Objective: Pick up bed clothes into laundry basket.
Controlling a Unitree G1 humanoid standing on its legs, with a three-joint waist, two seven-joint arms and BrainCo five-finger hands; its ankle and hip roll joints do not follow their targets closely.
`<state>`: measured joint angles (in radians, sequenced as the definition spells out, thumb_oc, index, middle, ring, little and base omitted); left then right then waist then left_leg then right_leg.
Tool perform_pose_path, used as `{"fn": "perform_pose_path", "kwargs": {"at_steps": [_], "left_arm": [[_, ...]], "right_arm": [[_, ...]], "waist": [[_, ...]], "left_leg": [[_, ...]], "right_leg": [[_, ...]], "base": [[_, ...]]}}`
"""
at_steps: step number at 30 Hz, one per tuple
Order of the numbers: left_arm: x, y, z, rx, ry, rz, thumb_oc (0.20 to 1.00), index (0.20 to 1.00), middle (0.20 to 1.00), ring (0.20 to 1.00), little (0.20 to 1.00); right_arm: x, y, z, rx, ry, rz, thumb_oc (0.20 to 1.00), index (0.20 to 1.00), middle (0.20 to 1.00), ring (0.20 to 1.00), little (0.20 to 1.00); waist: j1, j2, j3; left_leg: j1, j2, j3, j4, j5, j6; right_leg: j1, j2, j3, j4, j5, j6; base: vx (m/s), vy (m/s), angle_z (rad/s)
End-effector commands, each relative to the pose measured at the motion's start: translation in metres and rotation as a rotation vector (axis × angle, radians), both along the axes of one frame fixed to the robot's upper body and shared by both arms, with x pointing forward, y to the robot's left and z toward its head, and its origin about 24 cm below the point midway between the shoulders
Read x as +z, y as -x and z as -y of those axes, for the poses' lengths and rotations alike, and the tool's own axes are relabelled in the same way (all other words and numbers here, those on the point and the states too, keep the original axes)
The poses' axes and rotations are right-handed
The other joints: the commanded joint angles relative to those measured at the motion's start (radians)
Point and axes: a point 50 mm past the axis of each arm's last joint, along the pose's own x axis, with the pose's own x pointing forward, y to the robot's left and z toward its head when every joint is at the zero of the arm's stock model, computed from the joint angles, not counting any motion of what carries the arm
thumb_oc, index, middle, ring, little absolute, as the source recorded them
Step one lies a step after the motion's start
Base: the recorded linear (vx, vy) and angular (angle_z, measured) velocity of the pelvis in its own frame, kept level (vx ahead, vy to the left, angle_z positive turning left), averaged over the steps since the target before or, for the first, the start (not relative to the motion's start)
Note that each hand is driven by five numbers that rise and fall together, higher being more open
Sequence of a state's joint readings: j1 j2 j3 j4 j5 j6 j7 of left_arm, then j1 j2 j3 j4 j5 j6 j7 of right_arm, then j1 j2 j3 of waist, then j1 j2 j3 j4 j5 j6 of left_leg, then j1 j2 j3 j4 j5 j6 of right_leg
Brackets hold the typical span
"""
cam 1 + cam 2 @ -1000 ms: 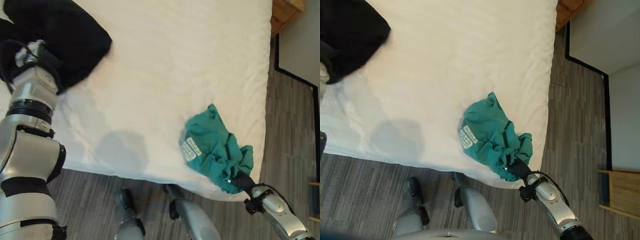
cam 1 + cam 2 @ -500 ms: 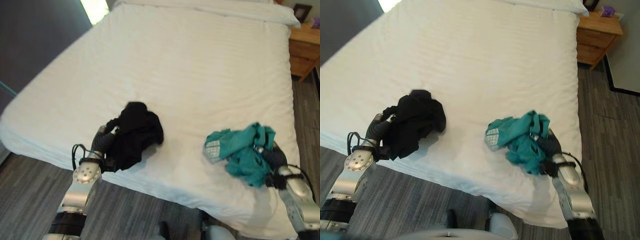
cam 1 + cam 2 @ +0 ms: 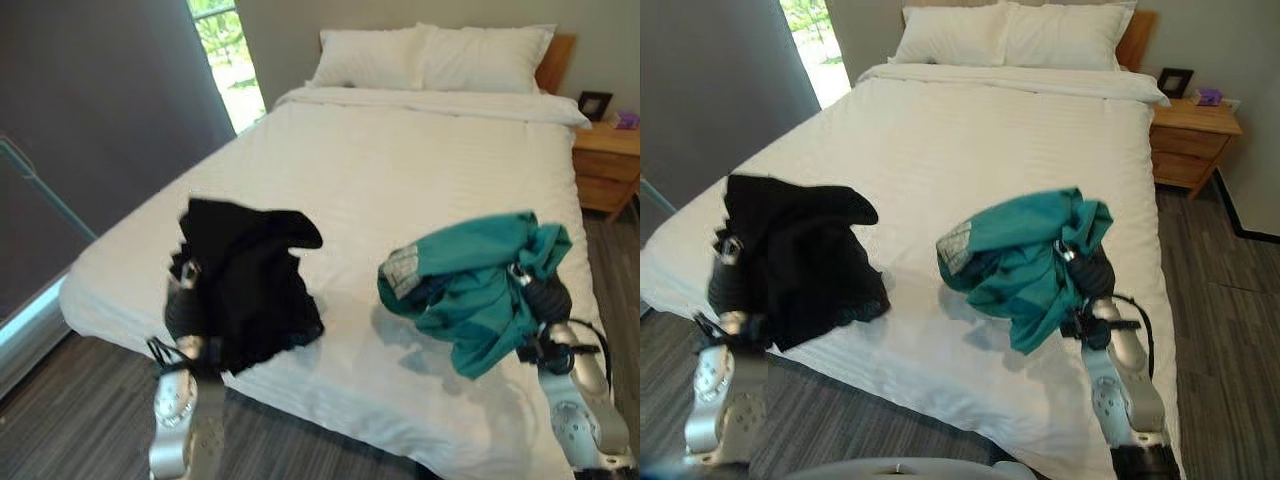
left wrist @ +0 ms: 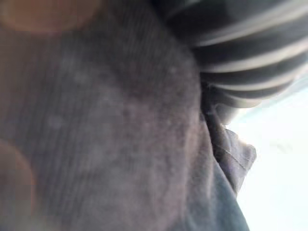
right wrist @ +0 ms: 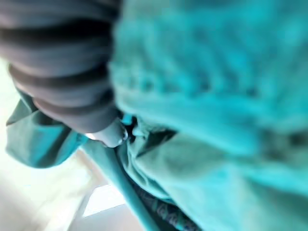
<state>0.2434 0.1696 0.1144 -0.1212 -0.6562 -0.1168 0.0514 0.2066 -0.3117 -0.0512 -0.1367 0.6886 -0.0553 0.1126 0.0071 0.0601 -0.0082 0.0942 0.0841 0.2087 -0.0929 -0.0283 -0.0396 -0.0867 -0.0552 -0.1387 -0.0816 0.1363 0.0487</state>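
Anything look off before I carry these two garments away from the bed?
Nothing stands out. The left hand holds the black garment and the right hand holds the teal garment, both bunched and lifted above the white bed. The bedding looks smooth, pillows in place. I see no laundry basket.

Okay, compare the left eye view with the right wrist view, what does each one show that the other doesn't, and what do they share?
The left eye view alone shows the black garment lifted in the left hand, the whole white bed, two pillows, a wooden nightstand and a window. The right wrist view alone gives the close look: teal folds bunched against the hand's dark ribbed cover. Both show the teal garment held up by the right hand and some white bedding below.
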Motion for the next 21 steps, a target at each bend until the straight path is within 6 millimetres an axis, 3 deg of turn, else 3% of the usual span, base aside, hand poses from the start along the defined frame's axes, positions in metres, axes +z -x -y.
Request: {"fn": "perform_pose_path", "kwargs": {"at_steps": [1, 2, 3, 4, 5, 6, 7, 8, 9, 10, 11, 12, 13, 14, 15, 16, 17, 18, 21], "left_arm": [[0.025, -0.012, -0.016, -0.054, -0.101, 0.109, 0.2, 0.2, 0.2, 0.2, 0.2], [0.029, -0.014, -0.016, -0.044, -0.094, 0.133, 0.2, 0.2, 0.2, 0.2, 0.2], [0.029, -0.015, -0.016, -0.043, -0.094, 0.135, 0.2, 0.2, 0.2, 0.2, 0.2], [0.04, -0.019, -0.016, -0.019, -0.094, 0.187, 0.2, 0.2, 0.2, 0.2, 0.2], [0.042, -0.017, -0.018, -0.008, -0.101, 0.196, 0.2, 0.2, 0.2, 0.2, 0.2], [0.042, -0.017, -0.018, -0.007, -0.1, 0.196, 0.2, 0.2, 0.2, 0.2, 0.2], [0.047, -0.014, -0.023, 0.009, -0.127, 0.213, 0.2, 0.2, 0.2, 0.2, 0.2], [0.059, -0.01, -0.03, 0.034, -0.192, 0.248, 0.2, 0.2, 0.2, 0.2, 0.2], [0.064, -0.01, -0.033, 0.04, -0.222, 0.263, 0.2, 0.2, 0.2, 0.2, 0.2], [0.064, -0.01, -0.033, 0.041, -0.222, 0.262, 0.2, 0.2, 0.2, 0.2, 0.2], [0.073, -0.011, -0.035, 0.058, -0.244, 0.294, 0.2, 0.2, 0.2, 0.2, 0.2], [0.078, -0.013, -0.036, 0.069, -0.255, 0.316, 0.2, 0.2, 0.2, 0.2, 0.2], [0.091, -0.018, -0.032, 0.035, -0.267, 0.376, 0.2, 0.2, 0.2, 0.2, 0.2], [0.091, -0.018, -0.032, 0.035, -0.268, 0.376, 0.2, 0.2, 0.2, 0.2, 0.2], [0.095, -0.019, -0.03, 0.01, -0.288, 0.395, 0.2, 0.2, 0.2, 0.2, 0.2], [0.095, -0.019, -0.03, 0.009, -0.289, 0.394, 0.2, 0.2, 0.2, 0.2, 0.2], [0.1, -0.019, -0.027, 0.002, -0.311, 0.411, 0.2, 0.2, 0.2, 0.2, 0.2], [0.096, -0.017, -0.033, 0.025, -0.35, 0.372, 0.2, 0.2, 0.2, 0.2, 0.2], [0.097, -0.014, -0.043, 0.056, -0.368, 0.364, 0.2, 0.2, 0.2, 0.2, 0.2]], "right_arm": [[0.034, -0.008, 0.007, -0.035, -0.067, 0.205, 0.2, 0.2, 0.2, 0.2, 0.2], [0.041, -0.01, 0.013, -0.049, -0.036, 0.23, 0.2, 0.2, 0.2, 0.2, 0.2], [0.041, -0.01, 0.013, -0.049, -0.036, 0.232, 0.2, 0.2, 0.2, 0.2, 0.2], [0.048, -0.021, 0.014, -0.036, -0.016, 0.256, 0.2, 0.2, 0.2, 0.2, 0.2], [0.05, -0.022, 0.017, -0.044, -0.009, 0.259, 0.2, 0.2, 0.2, 0.2, 0.2], [0.05, -0.023, 0.017, -0.044, -0.009, 0.259, 0.2, 0.2, 0.2, 0.2, 0.2], [0.052, -0.023, 0.02, -0.053, 0.0, 0.266, 0.2, 0.2, 0.2, 0.2, 0.2], [0.055, -0.022, 0.023, -0.062, -0.011, 0.279, 0.2, 0.2, 0.2, 0.2, 0.2], [0.054, -0.021, 0.024, -0.067, -0.008, 0.274, 0.2, 0.2, 0.2, 0.2, 0.2], [0.054, -0.021, 0.024, -0.066, -0.008, 0.274, 0.2, 0.2, 0.2, 0.2, 0.2], [0.056, -0.019, 0.026, -0.081, 0.009, 0.277, 0.2, 0.2, 0.2, 0.2, 0.2], [0.056, -0.017, 0.027, -0.09, 0.013, 0.277, 0.2, 0.2, 0.2, 0.2, 0.2], [0.051, -0.008, 0.035, -0.144, 0.002, 0.26, 0.2, 0.2, 0.2, 0.2, 0.2], [0.051, -0.008, 0.035, -0.145, 0.001, 0.259, 0.2, 0.2, 0.2, 0.2, 0.2], [0.046, -0.003, 0.04, -0.185, 0.004, 0.242, 0.2, 0.2, 0.2, 0.2, 0.2], [0.045, -0.002, 0.04, -0.186, 0.003, 0.241, 0.2, 0.2, 0.2, 0.2, 0.2], [0.037, 0.0, 0.039, -0.225, -0.018, 0.216, 0.2, 0.2, 0.2, 0.2, 0.2], [0.031, 0.001, 0.031, -0.206, -0.022, 0.194, 0.2, 0.2, 0.2, 0.2, 0.2], [0.028, 0.006, 0.029, -0.184, -0.036, 0.188, 0.2, 0.2, 0.2, 0.2, 0.2]], "waist": [[-0.008, -0.085, 0.031], [-0.003, -0.095, 0.091], [-0.005, -0.094, 0.092], [0.035, -0.091, 0.133], [0.035, -0.099, 0.132], [0.036, -0.097, 0.132], [0.035, -0.104, 0.132], [0.027, -0.109, 0.123], [0.016, -0.105, 0.117], [0.02, -0.102, 0.12], [0.003, -0.095, 0.116], [-0.01, -0.084, 0.112], [-0.049, -0.085, 0.109], [-0.045, -0.084, 0.106], [-0.063, -0.095, 0.099], [-0.059, -0.094, 0.096], [-0.067, -0.108, 0.102], [-0.043, -0.092, 0.124], [-0.026, -0.071, 0.137]], "left_leg": [[-0.058, -0.002, -0.091, 0.104, 0.059, -0.025], [-0.157, -0.018, -0.131, 0.272, 0.068, -0.039], [-0.167, -0.016, -0.133, 0.287, 0.061, -0.039], [-0.217, -0.078, -0.332, 0.39, 0.083, -0.066], [-0.21, -0.077, -0.387, 0.422, 0.074, -0.065], [-0.212, -0.075, -0.386, 0.428, 0.07, -0.065], [-0.202, -0.061, -0.43, 0.482, 0.055, -0.064], [-0.148, -0.046, -0.527, 0.548, 0.025, -0.053], [-0.105, -0.042, -0.564, 0.562, 0.002, -0.05], [-0.101, -0.038, -0.559, 0.565, -0.003, -0.049], [-0.056, -0.036, -0.584, 0.559, -0.038, -0.05], [-0.006, -0.026, -0.578, 0.492, -0.074, -0.045], [0.058, -0.034, -0.536, 0.314, -0.177, -0.026], [0.062, -0.032, -0.531, 0.308, -0.179, -0.022], [0.085, -0.042, -0.497, 0.235, -0.213, -0.012], [0.09, -0.041, -0.492, 0.228, -0.214, -0.008], [0.114, -0.065, -0.415, 0.124, -0.209, 0.011], [0.085, -0.083, -0.347, 0.11, -0.166, 0.027], [0.039, -0.077, -0.273, 0.101, -0.117, 0.05]], "right_leg": [[0.127, -0.067, -0.002, 0.062, -0.101, 0.072], [0.116, -0.082, 0.011, 0.087, -0.103, 0.06], [0.113, -0.081, 0.009, 0.09, -0.104, 0.06], [0.039, -0.079, 0.086, 0.136, -0.086, 0.052], [0.014, -0.086, 0.12, 0.147, -0.076, 0.06], [0.011, -0.084, 0.121, 0.151, -0.078, 0.06], [-0.014, -0.089, 0.155, 0.168, -0.07, 0.069], [-0.057, -0.088, 0.229, 0.195, -0.057, 0.098], [-0.078, -0.085, 0.269, 0.207, -0.047, 0.112], [-0.077, -0.08, 0.273, 0.211, -0.05, 0.112], [-0.098, -0.076, 0.322, 0.218, -0.031, 0.13], [-0.117, -0.072, 0.351, 0.225, -0.016, 0.145], [-0.166, -0.081, 0.425, 0.203, 0.05, 0.175], [-0.164, -0.081, 0.425, 0.2, 0.045, 0.176], [-0.183, -0.106, 0.437, 0.152, 0.093, 0.198], [-0.18, -0.106, 0.438, 0.145, 0.089, 0.199], [-0.256, -0.134, 0.359, 0.074, 0.248, 0.213], [-0.275, -0.166, 0.174, 0.069, 0.196, 0.202], [-0.226, -0.155, 0.147, 0.266, 0.08, 0.152]], "base": [[-0.25, -0.044, 0.01], [-0.26, -0.041, 0.12], [-0.35, 0.047, 0.18], [-0.18, 0.109, -0.01], [-0.17, 0.108, -0.48], [-0.02, 0.104, -1.07], [-0.01, 0.228, -1.43], [-0.02, 0.32, -1.26], [-0.01, 0.265, -1.14], [-0.02, 0.229, -1.1], [-0.08, 0.261, -1.39], [-0.32, 0.53, -1.44], [-0.27, 0.407, -0.84], [-0.33, 0.396, -0.64], [-0.07, 0.14, -0.7], [-0.43, 0.319, -1.19], [-0.65, 0.39, -1.22], [-0.83, 0.443, -2.12], [-0.65, 0.238, -2.37]]}}
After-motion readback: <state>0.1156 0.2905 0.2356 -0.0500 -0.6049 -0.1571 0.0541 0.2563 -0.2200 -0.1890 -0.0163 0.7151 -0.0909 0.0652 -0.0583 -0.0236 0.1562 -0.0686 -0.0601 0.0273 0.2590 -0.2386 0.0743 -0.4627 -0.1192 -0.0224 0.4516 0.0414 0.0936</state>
